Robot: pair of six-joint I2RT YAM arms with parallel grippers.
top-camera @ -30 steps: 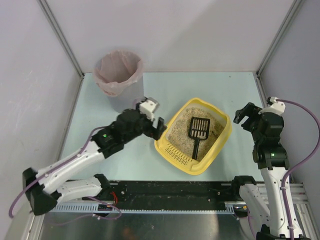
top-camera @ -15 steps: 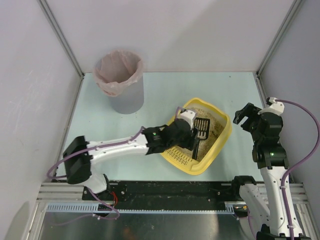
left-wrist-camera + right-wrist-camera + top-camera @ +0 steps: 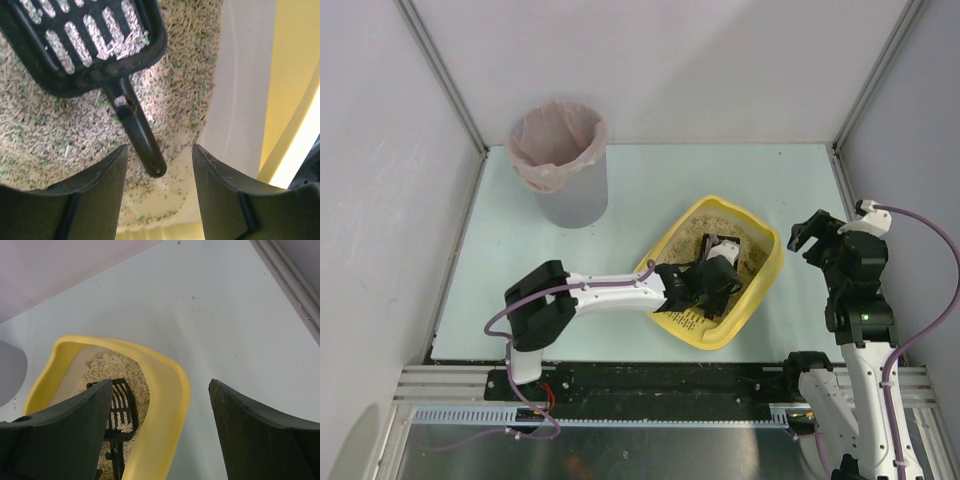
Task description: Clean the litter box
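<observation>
Left gripper [image 3: 159, 150], jaws partly spread, straddles the scoop handle [image 3: 137, 130] in the litter box [image 3: 715, 337], seemingly without contact; the scoop head is cropped. Right gripper [image 3: 160, 385] is spread wide, empty.

The left arm [image 3: 610, 290] stretches from the near edge of the desk [image 3: 650, 190] into the yellow litter box [image 3: 712, 336], its end low over the sandy litter. The right arm [image 3: 855, 290] stands upright beside the box, apart from it. A grey, pink-lined bin [image 3: 565, 195] sits far left.
</observation>
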